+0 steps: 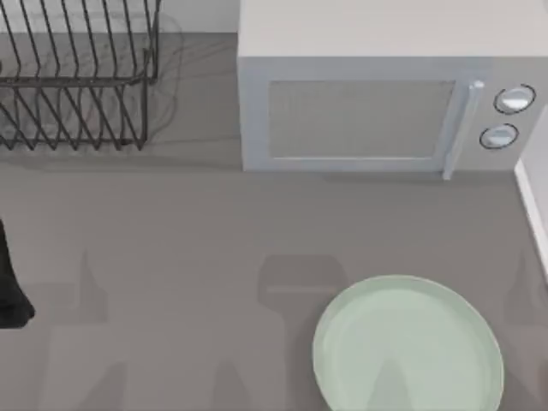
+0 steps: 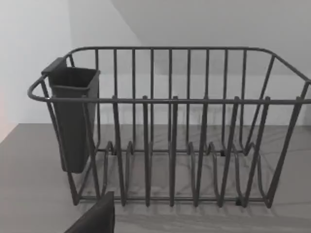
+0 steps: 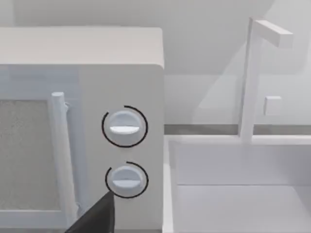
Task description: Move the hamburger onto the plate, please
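the plate (image 1: pixel 408 347) sits at five o'clock on the table (image 1: pixel 171 257), with the microwave (image 1: pixel 377 94) at one o'clock. the left arm (image 1: pixel 10 282) rests at nine o'clock; i cannot tell the state of either tool.

Rack (image 1: pixel 77 77) back-left; microwave (image 1: pixel 385 103) behind plate (image 1: pixel 408 349)

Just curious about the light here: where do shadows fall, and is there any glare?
Top view: soft grey shadows streak the table beside the plate; no glare. Left wrist view: the dish rack casts faint bar shadows. Right wrist view: the microwave is evenly lit.
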